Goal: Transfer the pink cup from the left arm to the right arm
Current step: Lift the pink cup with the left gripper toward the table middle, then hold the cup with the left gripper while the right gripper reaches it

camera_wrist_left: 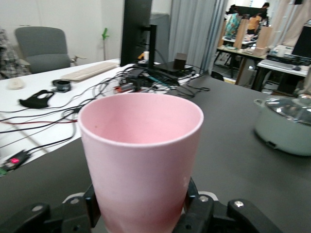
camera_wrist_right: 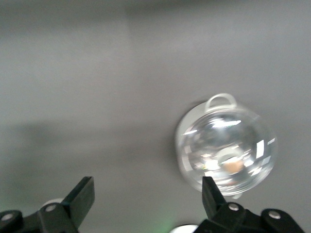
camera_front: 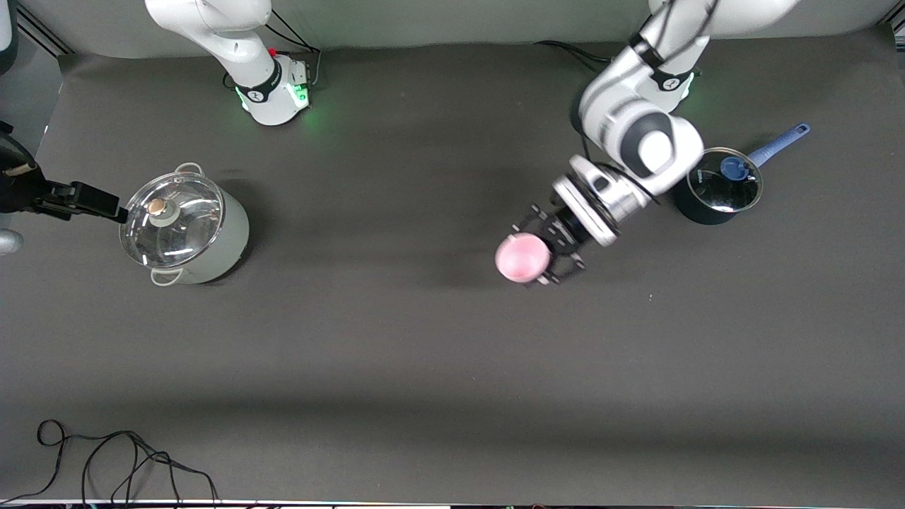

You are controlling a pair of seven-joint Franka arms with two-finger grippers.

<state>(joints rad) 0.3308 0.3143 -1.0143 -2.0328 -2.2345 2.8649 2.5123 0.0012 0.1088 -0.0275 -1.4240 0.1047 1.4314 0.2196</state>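
Note:
The pink cup is a small pale-pink tapered cup, held upright in the air over the middle of the table, mouth up. My left gripper is shut on its lower body. In the left wrist view the cup fills the middle, with a black finger pressed against each side of its base where my left gripper holds it. My right gripper hangs in the air beside the pale green pot, open and empty. In the right wrist view its fingers stand wide apart.
A pale green pot with a glass lid stands toward the right arm's end; it also shows in the left wrist view and the right wrist view. A dark blue lidded saucepan stands by the left arm. Loose cables lie at the near edge.

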